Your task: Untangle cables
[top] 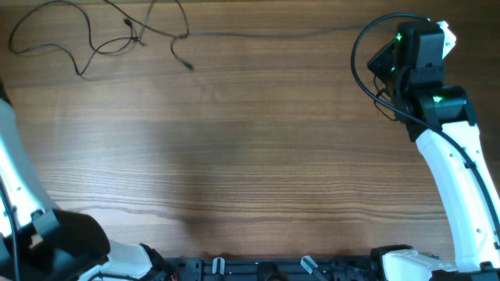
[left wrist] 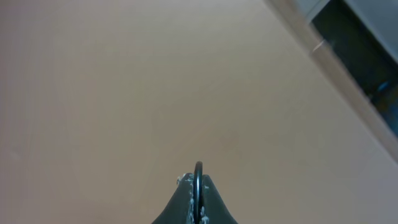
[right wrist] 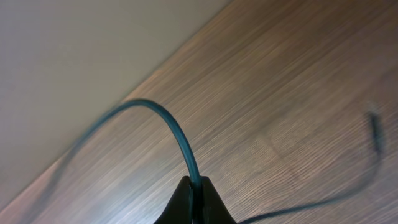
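The cables (top: 101,39) lie as thin black cords in loose loops at the far left of the wooden table (top: 250,156). One cord (top: 273,33) runs taut along the far edge toward my right arm. My right gripper (right wrist: 194,183) is shut on a thin dark cable (right wrist: 177,134), which arcs up and off to the left above the table. Another cord (right wrist: 373,124) is blurred at the right of that view. My left gripper (left wrist: 198,186) is shut on a thin black cable (left wrist: 198,169) and faces a beige wall. It is out of the overhead view.
A thicker black arm cable (top: 355,66) loops beside my right wrist (top: 418,55) at the far right. My left arm (top: 19,179) runs along the left edge. A black rail with clips (top: 258,269) lines the near edge. A dark fixture (left wrist: 360,62) is on the wall.
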You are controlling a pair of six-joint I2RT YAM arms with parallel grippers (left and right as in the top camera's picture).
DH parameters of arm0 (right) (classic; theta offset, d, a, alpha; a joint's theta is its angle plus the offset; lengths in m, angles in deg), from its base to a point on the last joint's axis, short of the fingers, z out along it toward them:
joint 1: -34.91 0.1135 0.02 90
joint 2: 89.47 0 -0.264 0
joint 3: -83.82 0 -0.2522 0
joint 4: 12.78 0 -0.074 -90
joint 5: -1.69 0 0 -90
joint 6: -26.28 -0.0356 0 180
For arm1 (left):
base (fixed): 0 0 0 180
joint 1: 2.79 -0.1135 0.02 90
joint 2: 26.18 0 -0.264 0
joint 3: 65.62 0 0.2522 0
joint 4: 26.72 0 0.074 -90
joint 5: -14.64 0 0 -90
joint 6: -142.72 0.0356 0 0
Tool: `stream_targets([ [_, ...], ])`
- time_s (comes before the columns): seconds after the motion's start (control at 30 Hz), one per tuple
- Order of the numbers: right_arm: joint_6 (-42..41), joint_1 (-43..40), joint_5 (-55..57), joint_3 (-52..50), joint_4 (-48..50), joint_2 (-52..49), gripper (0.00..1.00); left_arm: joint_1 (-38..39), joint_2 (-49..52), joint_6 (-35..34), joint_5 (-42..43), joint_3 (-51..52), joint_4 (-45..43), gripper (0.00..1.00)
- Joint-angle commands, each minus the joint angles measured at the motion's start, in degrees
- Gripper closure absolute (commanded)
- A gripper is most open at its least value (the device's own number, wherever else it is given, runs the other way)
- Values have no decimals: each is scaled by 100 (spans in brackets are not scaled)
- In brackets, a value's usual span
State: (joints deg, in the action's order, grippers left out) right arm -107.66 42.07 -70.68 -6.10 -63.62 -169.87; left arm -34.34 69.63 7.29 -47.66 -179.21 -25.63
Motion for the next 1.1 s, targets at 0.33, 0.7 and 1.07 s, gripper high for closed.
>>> stream_targets([
  [0.33, -1314, -28, 2144, 9, -1281, 9, 96, -120, -424, 1633, -4472, -81, 326, 96],
  [0.7, -1161, -28, 1056, 9, -870, 9, 96, 256, -855, 1827, -2544, -81, -101, 96],
  [1.07, 345, -28, -1128, 9, -332, -79, 51, 1775, -1335, 678, -1054, -81, -234, 96],
])
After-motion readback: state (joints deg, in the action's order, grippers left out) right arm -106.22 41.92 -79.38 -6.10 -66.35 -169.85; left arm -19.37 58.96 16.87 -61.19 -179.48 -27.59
